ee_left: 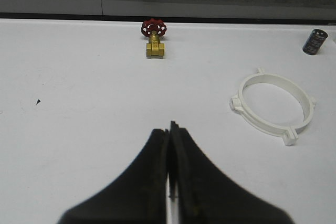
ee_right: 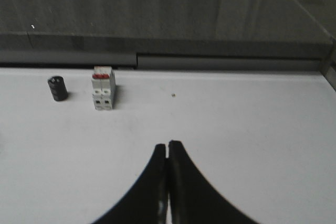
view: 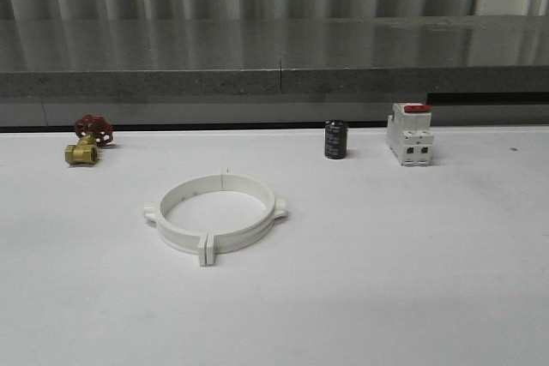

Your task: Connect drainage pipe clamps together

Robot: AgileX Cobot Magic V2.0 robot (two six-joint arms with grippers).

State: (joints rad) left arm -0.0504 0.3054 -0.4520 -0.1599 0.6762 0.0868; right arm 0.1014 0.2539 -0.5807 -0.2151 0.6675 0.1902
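L gripper (ee_left: 170,129): fingers pressed together, tips meeting w/ only a hairline seam between them, nothing held. It hangs over bare table (ee_left: 79,103), touching no object; fingers are cut off by the frame edge, so the rest of the claw isn't visible.

R gripper (ee_right: 168,148): same, fingers closed tip to tip, empty, over bare table (ee_right: 252,129). Lower part of both fingers cut off by the frame edge.

Clamps (view: 214,212): the two white half-rings lie flat on the table (view: 386,280) as one full ring, left of centre in front view, nearer the camera than the other items. End tabs meet at the near seam (view: 208,250) and at the far seam (view: 224,176); whether they're locked or just butted can't be told. A small lug sticks out on each side, left (view: 149,210) and right (view: 280,208). In L wrist view the ring (ee_left: 273,104) sits well apart from the fingers, off to one side.

Other items along the far table edge: brass valve (view: 81,153) w/ red handwheel (view: 94,129), far left; black cylinder (view: 335,140), right of centre; white breaker (view: 409,135) w/ red top just beside it, further right. Print on the cylinder too small to read. All three well apart from the ring. R wrist view shows the cylinder (ee_right: 57,88) and breaker (ee_right: 103,87), soft-focus, detail hard to make out; a tiny dark speck (ee_right: 174,96) on the table nearby, unidentifiable.
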